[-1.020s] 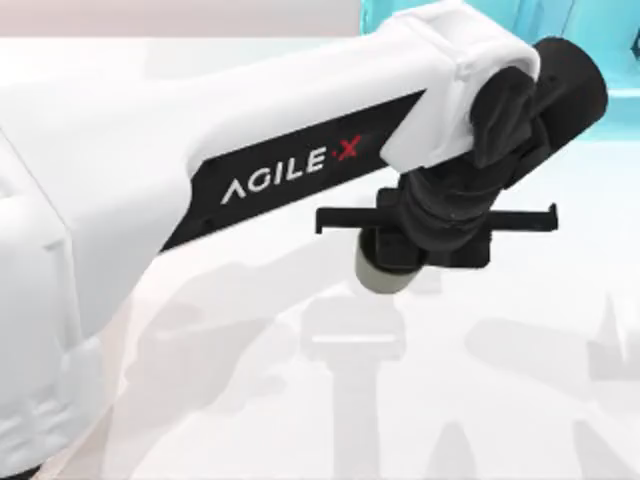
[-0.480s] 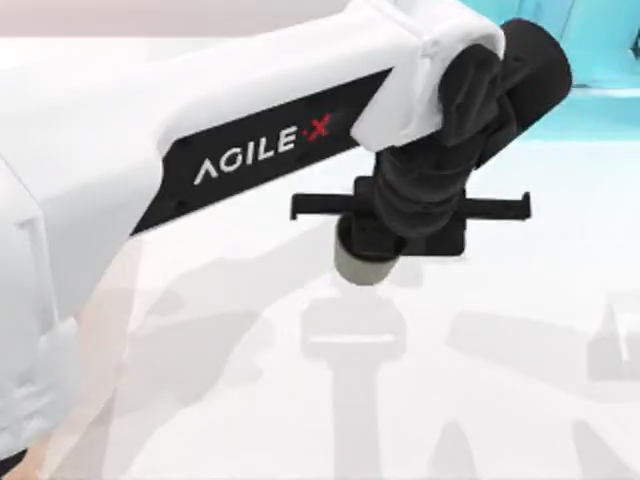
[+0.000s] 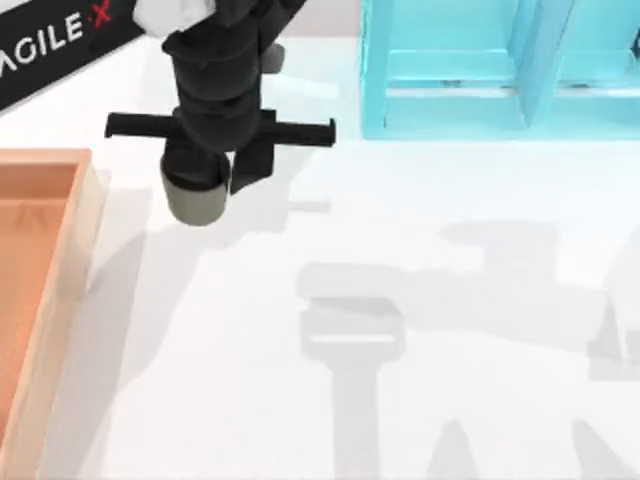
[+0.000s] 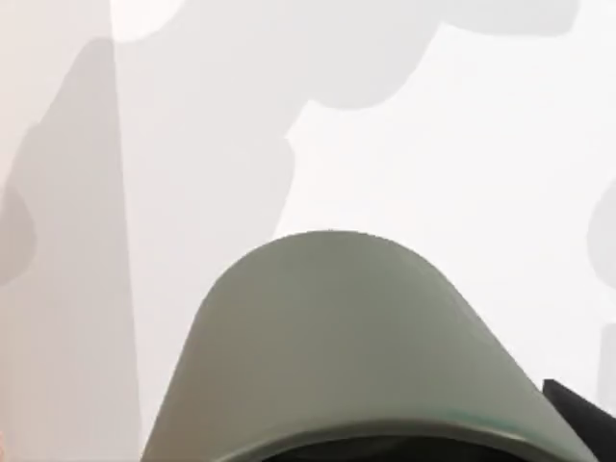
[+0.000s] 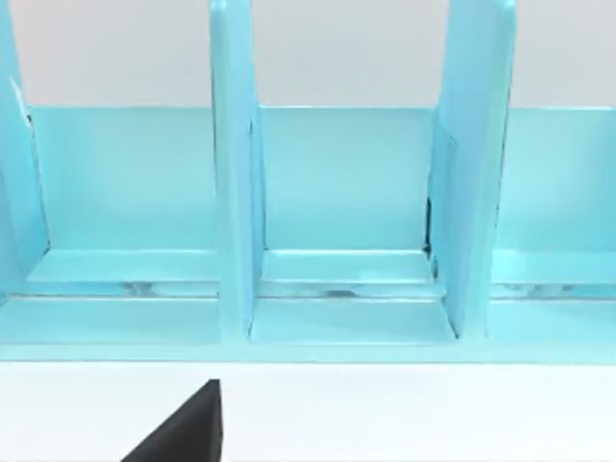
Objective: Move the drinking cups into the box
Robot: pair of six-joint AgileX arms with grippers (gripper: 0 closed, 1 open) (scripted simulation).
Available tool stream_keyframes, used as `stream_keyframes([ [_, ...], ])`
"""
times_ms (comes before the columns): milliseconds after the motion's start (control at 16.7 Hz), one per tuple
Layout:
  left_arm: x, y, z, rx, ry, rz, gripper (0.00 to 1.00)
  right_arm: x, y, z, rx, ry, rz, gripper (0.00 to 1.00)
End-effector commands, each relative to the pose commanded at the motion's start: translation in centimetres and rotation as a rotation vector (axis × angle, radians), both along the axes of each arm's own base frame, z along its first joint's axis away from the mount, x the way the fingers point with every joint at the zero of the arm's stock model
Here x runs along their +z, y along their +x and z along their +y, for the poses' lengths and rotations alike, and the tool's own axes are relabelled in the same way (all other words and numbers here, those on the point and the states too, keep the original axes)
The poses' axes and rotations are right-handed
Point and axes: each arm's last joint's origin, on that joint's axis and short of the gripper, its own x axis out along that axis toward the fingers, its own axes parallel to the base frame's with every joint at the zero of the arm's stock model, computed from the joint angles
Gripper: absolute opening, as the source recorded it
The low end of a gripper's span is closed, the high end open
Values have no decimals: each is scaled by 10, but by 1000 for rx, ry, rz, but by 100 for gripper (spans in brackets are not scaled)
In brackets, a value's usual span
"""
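Surface (image 3: 450, 400), white and shadow-streaked, spreads across the whole top view, and everything else is placed here against the box. Box (image 3: 40, 290): orange-brown wood with a light raised rim, lying at the surface's left edge, with one corner and its right-hand wall in sight. Well to the right of the box, along the far edge of the surface, stands a cyan shelf frame (image 3: 480, 70), its upright dividers and low ledges also facing the right wrist camera (image 5: 337, 212).

Between the shelf frame and the box, but much nearer the box, the left arm (image 3: 60, 40) reaches in from the upper left, carrying the AgileX lettering on a black panel. Its left end effector (image 3: 215, 175) hangs just to the right of the box's far right corner, above the bare surface and outside the rim. It is closed on the olive-grey cup (image 3: 197, 200), whose rounded body pokes out below the black fingers; the cup sits clear of the box wall, not over the interior. From the left wrist camera the olive-grey cup (image 4: 337, 346) looms close, with pale surface beyond it.

A dark sliver of the right end effector (image 5: 183, 428) shows in the right wrist view, facing the shelf frame; whether its fingers are apart, I cannot tell.
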Motion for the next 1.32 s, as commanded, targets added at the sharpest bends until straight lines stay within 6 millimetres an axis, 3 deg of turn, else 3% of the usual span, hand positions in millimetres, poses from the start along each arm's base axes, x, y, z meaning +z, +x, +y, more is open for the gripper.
stream_keyframes([
  [420, 15, 13, 111, 15, -25, 67, 0, 0, 0, 0, 0, 0, 0, 100],
  [660, 22, 7, 190, 27, -51, 92, 0, 0, 0, 0, 0, 0, 0, 100],
  [840, 28, -12, 244, 23, -82, 104, 0, 0, 0, 0, 0, 0, 0, 100],
  [1020, 31, -32, 269, 18, -114, 112, 0, 0, 0, 0, 0, 0, 0, 100],
  [1320, 31, -35, 271, 16, -119, 114, 0, 0, 0, 0, 0, 0, 0, 100],
])
